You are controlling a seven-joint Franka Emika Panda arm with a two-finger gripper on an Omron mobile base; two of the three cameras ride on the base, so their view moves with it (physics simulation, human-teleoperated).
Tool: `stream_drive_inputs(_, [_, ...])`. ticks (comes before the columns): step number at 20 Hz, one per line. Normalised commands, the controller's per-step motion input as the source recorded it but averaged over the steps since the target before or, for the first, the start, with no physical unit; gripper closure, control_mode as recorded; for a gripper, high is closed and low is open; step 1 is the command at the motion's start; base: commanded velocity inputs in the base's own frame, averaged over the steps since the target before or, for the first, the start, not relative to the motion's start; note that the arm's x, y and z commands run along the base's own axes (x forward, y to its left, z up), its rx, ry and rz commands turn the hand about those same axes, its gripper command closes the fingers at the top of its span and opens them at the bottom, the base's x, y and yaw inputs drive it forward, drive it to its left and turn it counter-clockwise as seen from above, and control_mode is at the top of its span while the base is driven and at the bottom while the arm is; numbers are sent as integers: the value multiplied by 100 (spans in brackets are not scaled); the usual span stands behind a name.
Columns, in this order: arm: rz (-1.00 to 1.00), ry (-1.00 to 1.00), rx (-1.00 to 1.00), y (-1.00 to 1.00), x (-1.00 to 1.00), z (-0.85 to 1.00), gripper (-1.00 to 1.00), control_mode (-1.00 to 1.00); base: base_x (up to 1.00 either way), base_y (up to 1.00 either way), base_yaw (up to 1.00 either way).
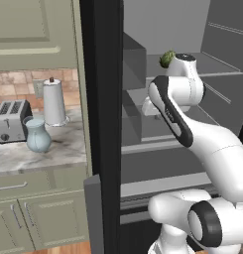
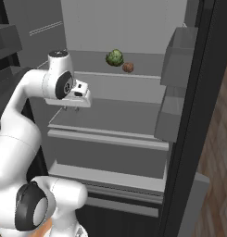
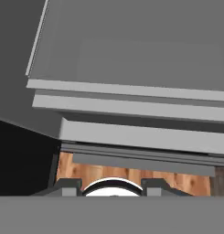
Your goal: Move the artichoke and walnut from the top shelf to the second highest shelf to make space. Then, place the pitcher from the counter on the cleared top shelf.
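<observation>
The green artichoke (image 2: 115, 57) and the small brown walnut (image 2: 128, 67) sit side by side on the top shelf (image 2: 147, 75) of the open fridge. In the left base view the artichoke (image 1: 166, 58) peeks out behind my arm. My gripper (image 2: 71, 108) hangs pointing down over the left part of the second highest shelf (image 2: 110, 138), lower than and left of both foods. In the hand view its fingertips (image 3: 67, 185) stand apart with nothing between them, so the gripper (image 3: 111, 185) is open. The pale blue pitcher (image 1: 37, 134) stands on the marbled counter (image 1: 58, 151), left of the fridge.
A paper-towel roll (image 1: 54, 102) and a toaster (image 1: 11, 120) stand behind the pitcher. The dark fridge door edge (image 1: 104, 124) separates counter and fridge. Grey door bins (image 2: 179, 44) hang on the right. Lower shelf fronts (image 3: 141, 136) stack below the hand, above wood floor (image 3: 131, 176).
</observation>
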Motion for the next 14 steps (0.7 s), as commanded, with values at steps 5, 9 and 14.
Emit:
stream_drive_inputs(5, [0, -10, 0, 0, -7, 12, -100, -100, 0, 0, 0])
stream_drive_inputs(9, [0, -27, 0, -17, -14, 35, -100, -100, 0, 0, 0])
stream_drive_inputs(14, [0, -33, 0, -29, -11, 42, -100, -100, 0, 0, 0])
